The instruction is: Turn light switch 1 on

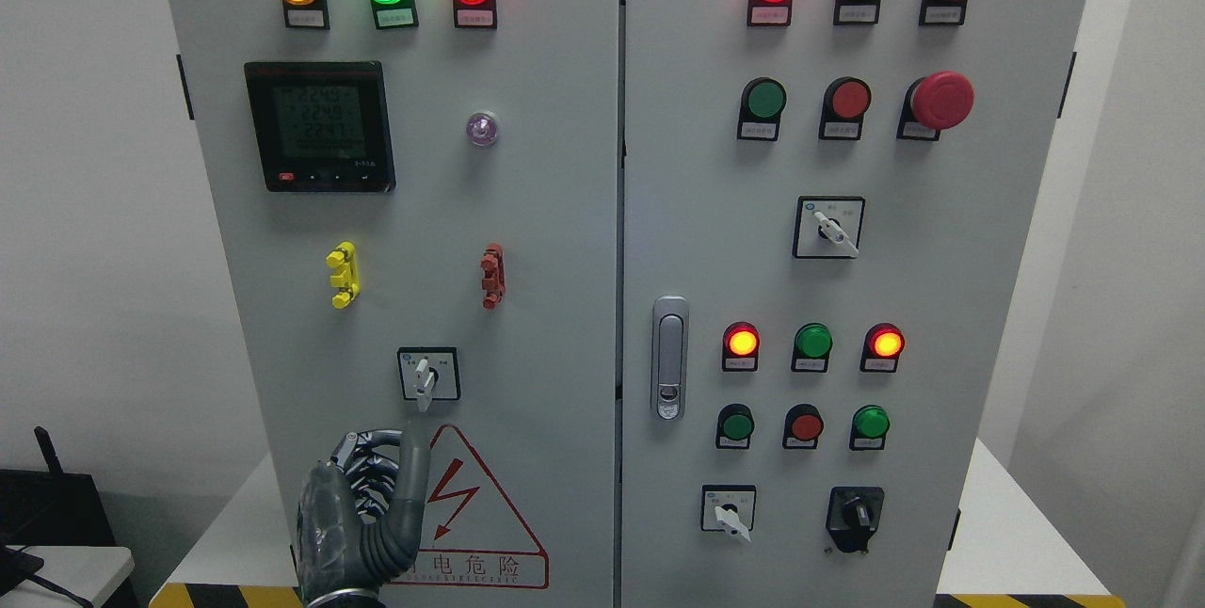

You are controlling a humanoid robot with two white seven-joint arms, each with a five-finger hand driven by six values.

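In the head view, the left robot hand point(362, 514) is raised just below the rotary switch point(428, 375) on the left cabinet door point(527, 213), fingers curled, one digit extended upward, holding nothing. This looks like the approach step. The switch's lever stands near-vertical, pointing down. Next the fingers must reach and twist the lever.
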